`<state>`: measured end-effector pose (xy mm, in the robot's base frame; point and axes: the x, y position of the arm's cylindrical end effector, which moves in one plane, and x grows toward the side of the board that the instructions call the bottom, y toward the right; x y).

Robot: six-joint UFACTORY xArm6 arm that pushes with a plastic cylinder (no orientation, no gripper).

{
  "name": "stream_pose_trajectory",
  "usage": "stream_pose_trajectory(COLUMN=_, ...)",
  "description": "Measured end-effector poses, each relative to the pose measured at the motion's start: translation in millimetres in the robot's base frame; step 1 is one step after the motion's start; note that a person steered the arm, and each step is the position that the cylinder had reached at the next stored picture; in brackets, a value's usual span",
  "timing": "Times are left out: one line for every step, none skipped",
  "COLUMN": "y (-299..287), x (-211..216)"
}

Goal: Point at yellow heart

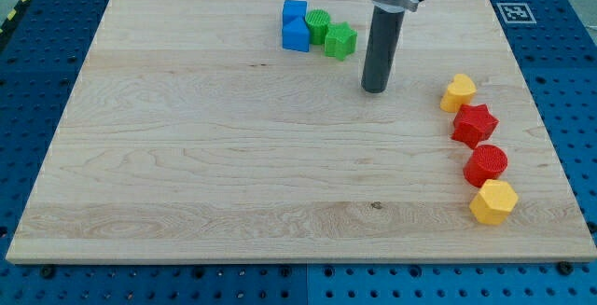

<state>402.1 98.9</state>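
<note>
Now we hold our rod upright in the upper middle of the frame, coming down from a dark mount at the top edge, and my tip [375,90] rests on the wooden board [215,156]. The rod is a plain bare cylinder; it has no jaws and holds nothing. My tip touches no block: it stands a little below and to the right of the green and blue cluster, and to the left of the yellow heart [457,91], with a clear strip of board between them.

We count eight blocks. Two are blue: a blue cube [294,12] at the upper middle and a blue block [296,35] pressed against its lower side, whose shape we cannot make out. Two are green: a green round block [318,26] just right of the blue pair, and a green star [340,40] touching it on the lower right. Two are red: a red star [475,124] and a red cylinder [486,164] below it. Two are yellow: the heart and a yellow hexagon [493,201] at the lower right.

The yellow heart lies at the right of the frame, at the top of a column of four, touching or nearly touching the red star below it. Its long axis seems to run from upper right to lower left, but which way its point faces we cannot tell.
</note>
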Motion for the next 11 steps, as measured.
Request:
stream_pose_trajectory(y=7.5, x=1.3)
stream_pose_trajectory(y=15.6, x=2.4)
stream_pose_trajectory(y=26.4, x=2.7)
stream_pose_trajectory(y=33.6, x=2.7)
stream_pose_trajectory(y=37.3, x=2.7)
stream_pose_trajectory(y=45.2, x=2.7)
stream_pose_trajectory(y=54.5, x=2.7)
stream_pose_trajectory(y=55.3, x=2.7)
stream_pose_trajectory(y=55.3, x=2.7)
stream_pose_trajectory(y=56.6, x=2.7)
stream_pose_trajectory(y=61.8, x=2.7)
